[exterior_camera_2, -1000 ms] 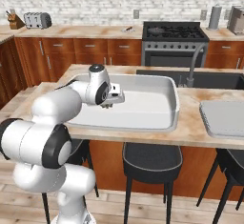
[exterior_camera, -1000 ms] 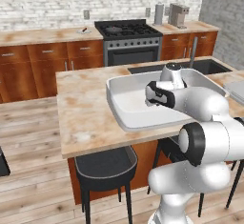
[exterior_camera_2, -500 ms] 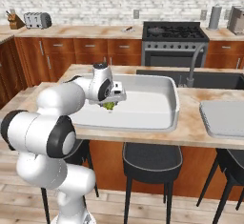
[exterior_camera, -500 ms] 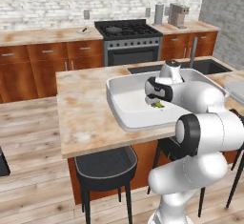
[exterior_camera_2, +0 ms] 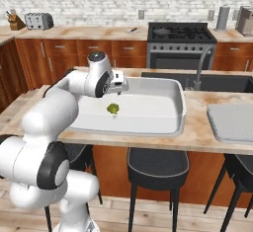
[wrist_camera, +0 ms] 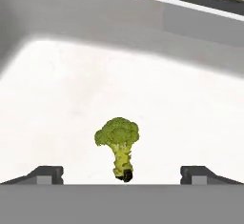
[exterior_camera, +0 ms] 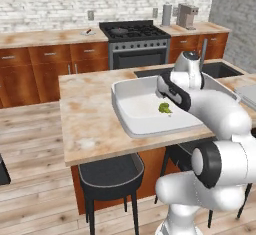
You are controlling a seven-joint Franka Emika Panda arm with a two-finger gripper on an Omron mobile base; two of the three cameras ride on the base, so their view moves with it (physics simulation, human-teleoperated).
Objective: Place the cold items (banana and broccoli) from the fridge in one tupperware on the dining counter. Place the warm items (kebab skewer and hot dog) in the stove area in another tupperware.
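Note:
A small green broccoli (exterior_camera: pixel 164 108) (exterior_camera_2: pixel 113 108) (wrist_camera: pixel 118 137) sits on the floor of the large white tupperware (exterior_camera: pixel 118 110) (exterior_camera_2: pixel 181 108) on the beige dining counter (exterior_camera: pixel 85 119) (exterior_camera_2: pixel 197 135). My gripper (exterior_camera_2: pixel 121 85) (wrist_camera: pixel 121 174) hovers just above it, open, with its two dark fingertips (wrist_camera: pixel 47 174) spread wide to either side and nothing between them. In the left base view my hand is in plain view. The banana and fridge are out of view.
The shallow grey tray (exterior_camera_2: pixel 232 122) (exterior_camera: pixel 248 93) lies at the counter's right end. The dark sink (exterior_camera_2: pixel 217 82) and its faucet (exterior_camera_2: pixel 200 68) sit behind the tub. The black stove (exterior_camera: pixel 132 31) (exterior_camera_2: pixel 183 32) stands across the aisle. Dark stools (exterior_camera: pixel 110 171) (exterior_camera_2: pixel 157 163) stand under the counter's near edge.
The jaws have gone from shut to wide open. The broccoli has left the fingers and dropped onto the tub's floor, and the hand has risen clear of it.

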